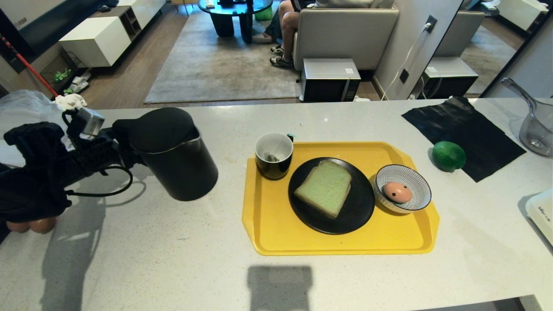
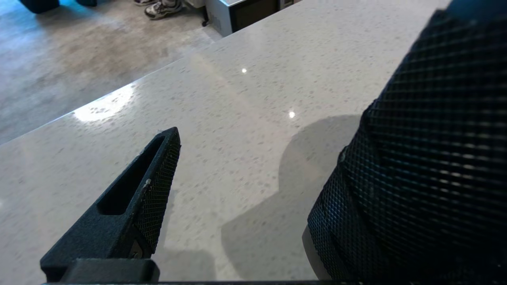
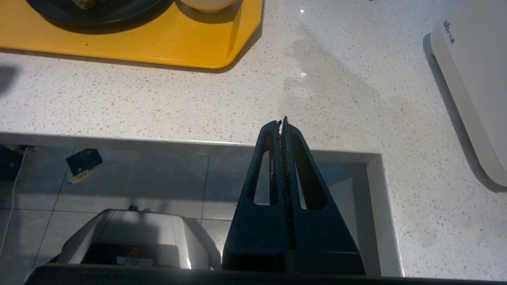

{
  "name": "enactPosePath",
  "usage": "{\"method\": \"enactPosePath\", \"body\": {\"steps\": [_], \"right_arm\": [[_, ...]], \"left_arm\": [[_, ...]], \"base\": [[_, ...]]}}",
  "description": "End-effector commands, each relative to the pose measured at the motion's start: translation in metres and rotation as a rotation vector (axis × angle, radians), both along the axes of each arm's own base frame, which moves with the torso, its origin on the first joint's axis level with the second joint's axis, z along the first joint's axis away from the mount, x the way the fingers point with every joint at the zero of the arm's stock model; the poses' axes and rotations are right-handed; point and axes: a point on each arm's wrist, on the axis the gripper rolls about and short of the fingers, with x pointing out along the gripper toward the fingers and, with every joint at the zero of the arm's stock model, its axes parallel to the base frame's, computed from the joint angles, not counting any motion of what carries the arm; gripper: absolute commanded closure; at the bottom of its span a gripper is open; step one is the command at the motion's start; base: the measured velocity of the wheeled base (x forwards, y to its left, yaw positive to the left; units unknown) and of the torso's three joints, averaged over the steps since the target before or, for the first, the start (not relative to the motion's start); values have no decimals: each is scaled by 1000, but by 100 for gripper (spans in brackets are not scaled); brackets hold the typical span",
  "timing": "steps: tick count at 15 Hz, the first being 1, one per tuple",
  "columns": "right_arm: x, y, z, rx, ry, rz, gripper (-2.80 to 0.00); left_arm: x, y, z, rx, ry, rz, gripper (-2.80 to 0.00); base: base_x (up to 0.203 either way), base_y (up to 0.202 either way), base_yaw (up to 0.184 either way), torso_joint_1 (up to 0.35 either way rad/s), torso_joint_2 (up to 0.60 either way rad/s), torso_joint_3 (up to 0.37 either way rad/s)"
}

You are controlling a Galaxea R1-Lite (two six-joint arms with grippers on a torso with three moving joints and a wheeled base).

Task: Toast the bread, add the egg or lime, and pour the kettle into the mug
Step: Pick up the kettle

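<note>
The black kettle (image 1: 173,153) stands on the white counter, left of the yellow tray (image 1: 276,233). My left arm (image 1: 39,172) reaches in from the left to the kettle's handle side. In the left wrist view my left gripper (image 2: 301,99) is open, with only bare countertop between its fingers (image 2: 150,190). On the tray, the black mug (image 1: 274,155) sits at the back left, the pale green bread (image 1: 324,188) lies on a black plate (image 1: 358,211), and the egg (image 1: 397,192) rests in a striped bowl (image 1: 421,185). The lime (image 1: 449,155) lies right of the tray. My right gripper (image 3: 283,120) is shut and empty over the counter's front edge.
A black cloth (image 1: 471,134) lies behind the lime, with a clear jug (image 1: 538,129) beyond it. A white appliance (image 1: 542,214) sits at the right edge. Two brown eggs (image 1: 30,225) lie under my left arm. A person's legs (image 1: 281,26) show by the sofa.
</note>
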Motion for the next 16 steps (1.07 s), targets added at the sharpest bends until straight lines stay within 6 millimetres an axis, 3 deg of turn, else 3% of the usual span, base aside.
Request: {"method": "enactPosePath", "body": {"steps": [1,16], "right_arm": [[0,0,0,-1,1,1,0],[0,0,0,-1,1,1,0]], "left_arm": [[2,-7,2,5,-12,-19,-280],[6,0,7,13,-44,31,-280]], "base": [[0,0,0,0,0,0],[0,0,0,0,0,0]]}}
